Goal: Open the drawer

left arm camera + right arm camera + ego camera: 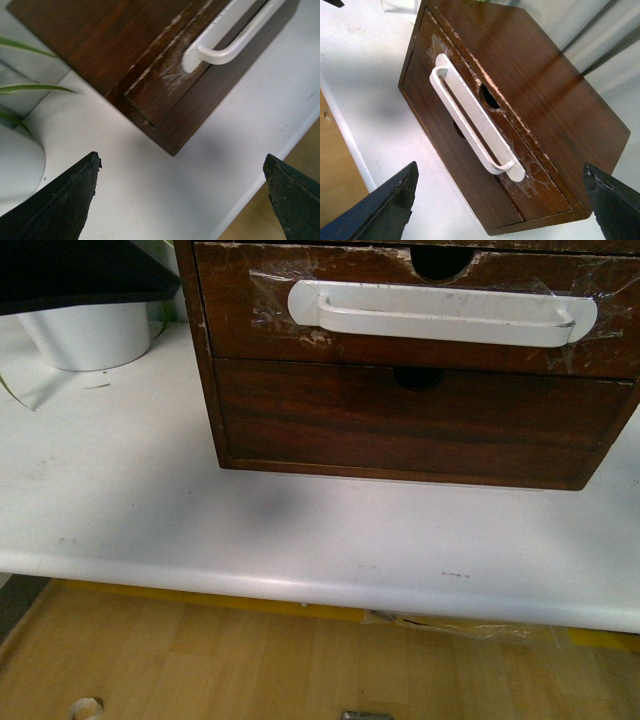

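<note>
So you are at the approach. The drawer (240, 340), the upper of two in the dark wooden chest (545, 90), sits flush with the chest front, and nothing touches its white bar handle (440, 315). Both pincers are spread wide and empty. The right gripper (500, 169) hangs off the handle and faces it slantwise. The left gripper (181, 159) hangs beyond the handle's left end, over bare table (200, 520). You look better placed with the right one.

The next move calls for slipping one finger into the gap behind the handle, closing across the bar, then pulling straight out from the chest face. Clear tape (268, 300) lies over both ends of the handle, so aim for its middle.

Just below the handle is the plain lower drawer (400, 430); leave it alone. A white pot (85, 335) with green leaves (30, 89) stands well apart from the handle's left end, on the left arm's side. The chest seems to stand free and may slide with your pull.
</note>
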You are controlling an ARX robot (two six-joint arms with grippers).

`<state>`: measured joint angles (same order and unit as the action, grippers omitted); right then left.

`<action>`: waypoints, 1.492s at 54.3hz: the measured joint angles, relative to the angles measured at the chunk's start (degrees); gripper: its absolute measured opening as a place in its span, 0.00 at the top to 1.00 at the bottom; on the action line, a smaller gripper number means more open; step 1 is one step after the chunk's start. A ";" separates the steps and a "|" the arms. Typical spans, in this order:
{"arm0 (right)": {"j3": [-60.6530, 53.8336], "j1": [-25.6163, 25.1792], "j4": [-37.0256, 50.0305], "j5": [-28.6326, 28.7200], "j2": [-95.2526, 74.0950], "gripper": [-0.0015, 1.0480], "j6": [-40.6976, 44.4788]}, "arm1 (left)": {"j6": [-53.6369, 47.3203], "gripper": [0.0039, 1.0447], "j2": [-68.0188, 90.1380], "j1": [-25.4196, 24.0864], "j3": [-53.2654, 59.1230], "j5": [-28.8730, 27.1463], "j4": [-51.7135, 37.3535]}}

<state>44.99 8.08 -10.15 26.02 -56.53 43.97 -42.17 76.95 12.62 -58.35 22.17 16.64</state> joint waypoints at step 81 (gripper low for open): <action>3.08 -1.40 -7.80 -2.34 -11.47 0.09 18.88 | -11.58 0.06 25.92 13.16 -24.33 -3.61 14.29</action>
<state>48.07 6.68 -17.96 23.68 -68.01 62.85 -53.76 102.87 25.78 -82.67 18.57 30.94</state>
